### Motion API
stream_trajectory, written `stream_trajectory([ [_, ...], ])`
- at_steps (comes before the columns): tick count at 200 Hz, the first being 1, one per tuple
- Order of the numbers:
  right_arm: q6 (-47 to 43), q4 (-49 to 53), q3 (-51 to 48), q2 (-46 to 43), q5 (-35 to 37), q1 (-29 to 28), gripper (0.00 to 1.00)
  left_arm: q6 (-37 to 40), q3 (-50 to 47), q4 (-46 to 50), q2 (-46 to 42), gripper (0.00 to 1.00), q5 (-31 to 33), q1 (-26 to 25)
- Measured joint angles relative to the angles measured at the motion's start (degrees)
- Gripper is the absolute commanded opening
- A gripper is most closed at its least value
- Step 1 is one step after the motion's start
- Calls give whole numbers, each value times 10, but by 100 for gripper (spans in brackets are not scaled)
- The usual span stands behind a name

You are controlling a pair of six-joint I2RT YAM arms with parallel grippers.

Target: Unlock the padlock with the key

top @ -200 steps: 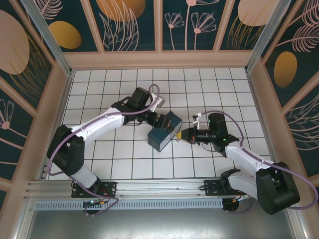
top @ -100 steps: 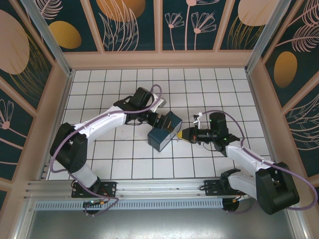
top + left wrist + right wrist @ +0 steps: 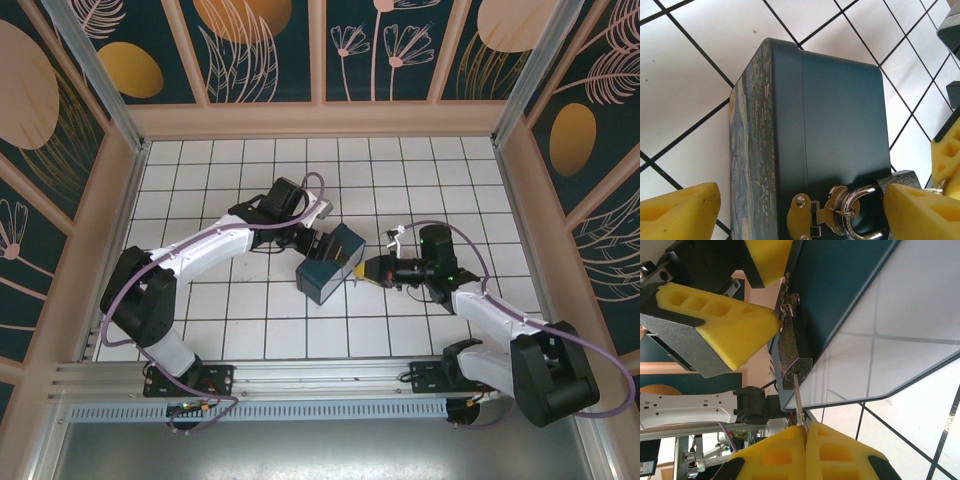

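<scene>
Padlock hangs from hasp at 3 o'clock end of box, mid-counter. Key blade sits in keyway, entering from 3 o'clock. Right jaws clenched on key. Left jaws spread wide astride box (gap visible at 1 finger). Padlock likely light, rigid, free to swing. Key thin, probably slippery: grip bow flat, brace padlock body.

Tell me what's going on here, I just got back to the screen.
The right gripper is shut on the key, whose tip sits in the keyhole of the padlock. The padlock hangs by its shackle from the hasp of the dark blue box and has not come off. The left gripper stands wide open astride the box's latch end, without holding it.
</scene>
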State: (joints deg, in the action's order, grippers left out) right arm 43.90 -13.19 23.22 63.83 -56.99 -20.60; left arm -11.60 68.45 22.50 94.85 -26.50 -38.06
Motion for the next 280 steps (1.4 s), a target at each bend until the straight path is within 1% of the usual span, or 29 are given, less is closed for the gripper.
stream_trajectory([
  [49,20,-34,-6,10,-9,0,0,0,-7,-12,0,84,0,0],
  [175,12,-30,-7,16,-14,1,0,-6,-11,-22,0,82,0,0],
  [207,12,-34,-7,31,-17,4,0,-6,-13,-26,0,82,0,0],
  [280,7,-35,-7,32,-24,15,0,-5,-14,-28,0,81,0,0],
])
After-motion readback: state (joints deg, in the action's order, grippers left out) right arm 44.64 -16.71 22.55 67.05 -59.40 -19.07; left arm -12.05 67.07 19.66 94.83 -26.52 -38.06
